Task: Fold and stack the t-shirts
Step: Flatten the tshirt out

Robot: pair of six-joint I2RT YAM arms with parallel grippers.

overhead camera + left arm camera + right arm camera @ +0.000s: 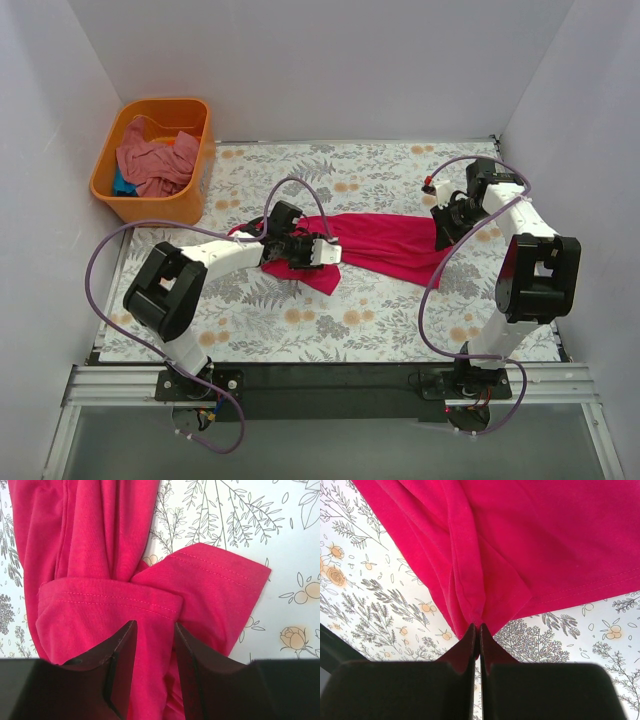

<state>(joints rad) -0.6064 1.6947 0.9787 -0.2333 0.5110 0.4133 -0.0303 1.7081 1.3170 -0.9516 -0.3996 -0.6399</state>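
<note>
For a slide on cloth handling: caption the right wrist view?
Right gripper pinched shut on a corner of the crimson-pink t-shirt over the floral table cloth.

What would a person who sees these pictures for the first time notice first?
A crimson-pink t-shirt lies stretched across the floral table cloth. The right gripper pinches one edge, and the left gripper has cloth between its fingers. An orange tub of clothes stands far left.

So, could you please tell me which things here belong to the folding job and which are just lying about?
Job: crimson t-shirt, pinched by left claw and right claw.
Lying about: salmon t-shirt; teal t-shirt; orange tub; floral table cloth.
</note>
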